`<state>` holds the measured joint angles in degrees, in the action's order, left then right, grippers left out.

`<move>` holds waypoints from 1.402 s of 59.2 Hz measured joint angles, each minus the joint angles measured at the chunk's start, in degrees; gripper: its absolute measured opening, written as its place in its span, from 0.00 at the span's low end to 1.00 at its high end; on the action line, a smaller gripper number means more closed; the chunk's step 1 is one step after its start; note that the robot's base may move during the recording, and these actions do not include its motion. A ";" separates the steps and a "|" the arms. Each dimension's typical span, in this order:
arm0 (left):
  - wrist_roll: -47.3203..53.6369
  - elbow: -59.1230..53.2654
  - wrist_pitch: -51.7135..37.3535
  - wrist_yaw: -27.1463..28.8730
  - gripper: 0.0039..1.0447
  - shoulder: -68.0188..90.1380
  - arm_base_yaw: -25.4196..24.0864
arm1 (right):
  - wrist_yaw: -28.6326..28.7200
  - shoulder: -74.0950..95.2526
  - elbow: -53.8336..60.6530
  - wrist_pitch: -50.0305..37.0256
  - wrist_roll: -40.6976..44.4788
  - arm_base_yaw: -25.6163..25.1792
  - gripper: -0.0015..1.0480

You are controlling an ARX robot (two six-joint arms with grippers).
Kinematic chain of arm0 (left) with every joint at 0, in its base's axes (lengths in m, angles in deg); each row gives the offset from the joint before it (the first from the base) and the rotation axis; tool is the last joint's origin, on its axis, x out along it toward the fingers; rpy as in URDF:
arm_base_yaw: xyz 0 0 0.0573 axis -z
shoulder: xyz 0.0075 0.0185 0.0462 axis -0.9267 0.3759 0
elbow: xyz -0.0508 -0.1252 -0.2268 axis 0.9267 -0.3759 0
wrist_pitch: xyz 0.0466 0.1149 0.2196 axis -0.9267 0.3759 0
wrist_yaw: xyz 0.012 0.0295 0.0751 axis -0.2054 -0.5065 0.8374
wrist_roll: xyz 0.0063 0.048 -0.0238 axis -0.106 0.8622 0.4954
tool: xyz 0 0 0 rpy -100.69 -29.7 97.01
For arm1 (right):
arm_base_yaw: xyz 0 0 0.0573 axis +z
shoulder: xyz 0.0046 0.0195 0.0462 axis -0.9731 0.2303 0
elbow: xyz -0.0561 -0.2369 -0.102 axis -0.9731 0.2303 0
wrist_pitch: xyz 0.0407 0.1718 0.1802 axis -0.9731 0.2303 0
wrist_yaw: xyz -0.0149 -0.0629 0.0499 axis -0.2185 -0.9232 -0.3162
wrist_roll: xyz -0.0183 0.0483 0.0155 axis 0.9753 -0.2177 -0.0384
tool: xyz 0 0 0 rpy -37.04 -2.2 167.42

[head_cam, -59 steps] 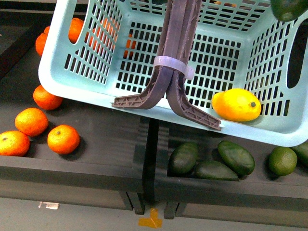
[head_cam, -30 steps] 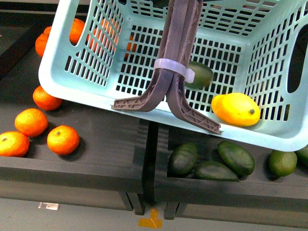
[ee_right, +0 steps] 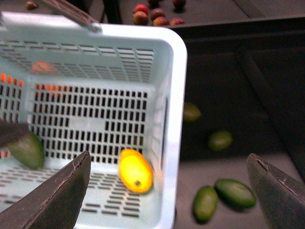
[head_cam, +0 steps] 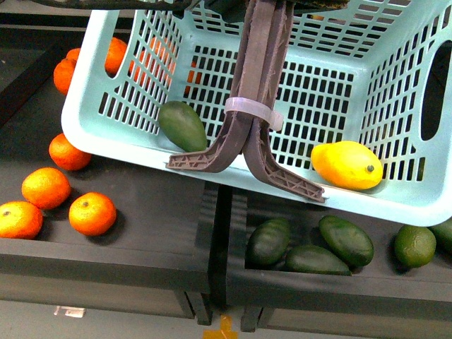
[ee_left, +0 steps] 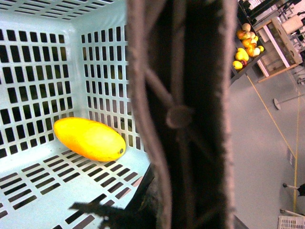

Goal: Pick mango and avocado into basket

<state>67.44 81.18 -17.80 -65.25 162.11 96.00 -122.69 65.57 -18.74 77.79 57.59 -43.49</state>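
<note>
The teal basket (head_cam: pixel 395 205) hangs tilted over the dark shelves. Its brown lattice handles (head_cam: pixel 258 78) are tied by a pale band (head_cam: pixel 252 111). My left gripper (ee_left: pixel 183 205) is shut on those handles, which fill the left wrist view and hide the jaws. The yellow mango (head_cam: pixel 346 165) lies on the basket floor at its near right, and the dark green avocado (head_cam: pixel 182 126) lies at its near left. My right gripper (ee_right: pixel 169 191) stands open and empty above the basket's right rim (ee_right: pixel 177 95), looking down on the mango (ee_right: pixel 136 171) and the avocado (ee_right: pixel 27 149).
Several oranges (head_cam: pixel 92 213) lie on the left shelf under and beside the basket. Several dark green avocados (head_cam: pixel 346 240) and a rounder green fruit (head_cam: pixel 414 245) fill the right bin. A raised divider (head_cam: pixel 219 233) separates the two bins. Red fruits (ee_right: pixel 152 14) sit further back.
The avocado, above the basket's far right corner a second ago, has dropped in and rolled across the floor to the near left. The mango has barely shifted.
</note>
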 joint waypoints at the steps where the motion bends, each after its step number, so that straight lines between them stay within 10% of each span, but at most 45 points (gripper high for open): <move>1: 0.00 0.00 0.00 0.00 0.04 -0.02 0.00 | 0.74 -0.76 1.05 -1.99 0.81 -0.11 0.83; 7: -0.22 0.00 0.00 -0.24 0.04 0.00 0.00 | 6.88 -7.48 9.27 -16.76 8.70 -4.07 0.65; 27: -0.15 0.00 0.00 -0.04 0.04 0.00 -0.02 | 21.22 -19.82 19.69 -15.67 13.27 -18.64 0.02; 54: -0.17 0.00 0.00 -0.17 0.04 0.00 0.00 | 34.25 -28.89 24.50 -11.56 13.62 -32.59 0.02; 83: -0.13 0.00 0.00 -0.20 0.04 0.00 0.04 | 34.91 -42.29 26.23 -1.36 13.64 -33.00 0.02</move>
<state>67.31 81.18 -17.80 -65.45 162.11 96.04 -87.78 23.27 7.49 76.44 71.23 -76.50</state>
